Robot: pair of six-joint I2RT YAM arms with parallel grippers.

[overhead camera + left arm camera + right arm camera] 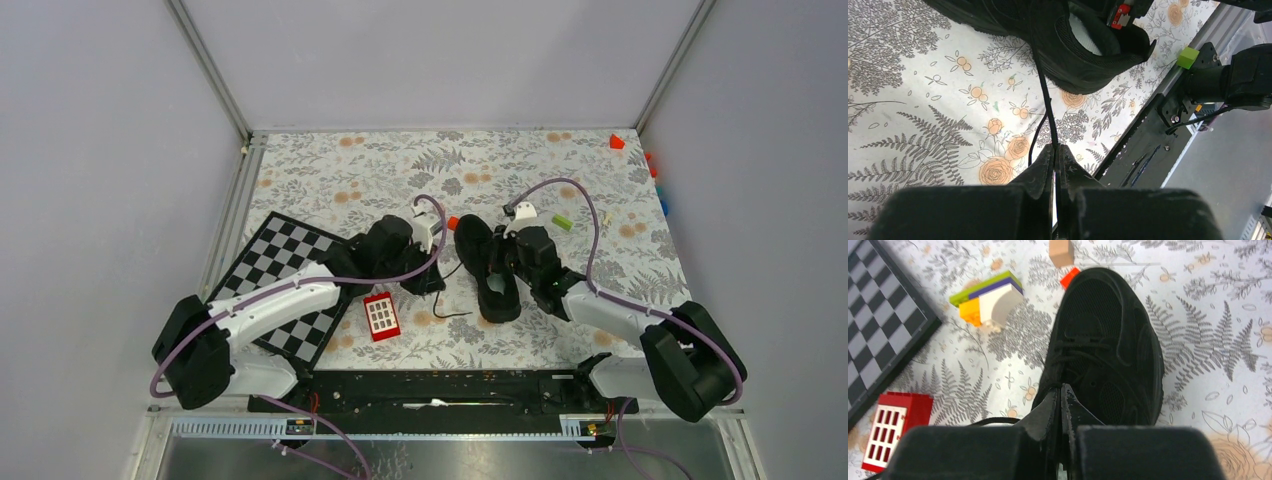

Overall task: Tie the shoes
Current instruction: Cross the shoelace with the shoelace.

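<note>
**Both pairs of fingers shut, left on a lace**

My left fingers (1040, 167) are pressed together with a thin black lace (1046, 100) pinched between the tips. The lace runs taut from them up to the laced front of the sneaker (489, 268). A second strand curves loose on the counter (400, 160) just beside my tips.

My right fingers (1045, 410) are also closed, with no gap showing. Their tips hang over the sneaker's laced upper, on its left flank. I cannot tell whether they hold a strand or only touch the fabric.

The sneaker stands sole down in the middle of the counter, between my two arms, toe pointing away from my bases. The chessboard (275, 250) lies off to my left, and a red block (381, 316) sits near its corner.
</note>
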